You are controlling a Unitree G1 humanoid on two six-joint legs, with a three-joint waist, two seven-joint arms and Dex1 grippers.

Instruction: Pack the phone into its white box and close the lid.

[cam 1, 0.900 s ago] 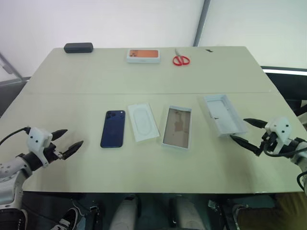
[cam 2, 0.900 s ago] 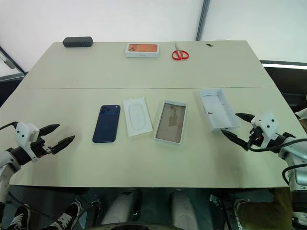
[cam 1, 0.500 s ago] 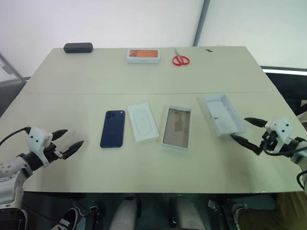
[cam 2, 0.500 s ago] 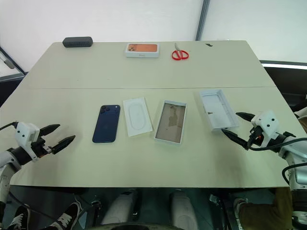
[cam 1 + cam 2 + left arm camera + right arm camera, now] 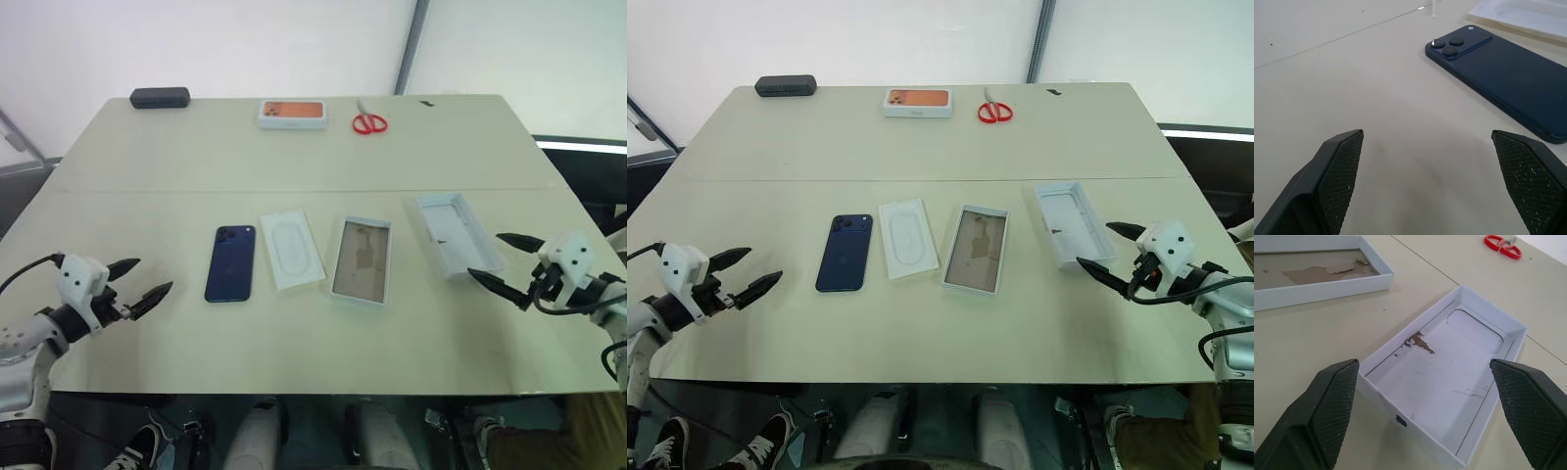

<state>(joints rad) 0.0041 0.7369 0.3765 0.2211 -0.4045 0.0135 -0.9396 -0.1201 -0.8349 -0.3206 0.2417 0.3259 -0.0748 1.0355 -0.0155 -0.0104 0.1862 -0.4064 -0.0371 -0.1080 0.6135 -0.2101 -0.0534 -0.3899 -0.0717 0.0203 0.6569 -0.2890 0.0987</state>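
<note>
Now, left gripper (image 5: 135,280): fingers spread wide, nothing between them, hovering over the near left part of the table (image 5: 294,157).
Right gripper (image 5: 504,260): fingers spread wide, nothing held, hovering over the near right part of the table.
Phone (image 5: 231,262): lying flat, dark blue back up, camera bump at its far end; ahead of the left gripper and toward the table's middle, apart from its fingertips.
Insert card (image 5: 292,249): flat white, just beside the phone on the side away from the left gripper, not touching it.
Box (image 5: 361,259): shallow white tray with a tan-brown floor, open side up, between the insert card and the lid, about midway between the two grippers.
Lid (image 5: 454,233): white tray, open side up, plain white inside with a small brown scuff; just ahead of the right gripper, its near corner close to the inner fingertip, contact not clear.
Scissors (image 5: 369,121): red handles, at the far edge, well beyond the right gripper.
Orange-picture box (image 5: 293,113): far edge, beside the scissors.
Black case (image 5: 161,97): far left corner, well beyond the left gripper.
</note>
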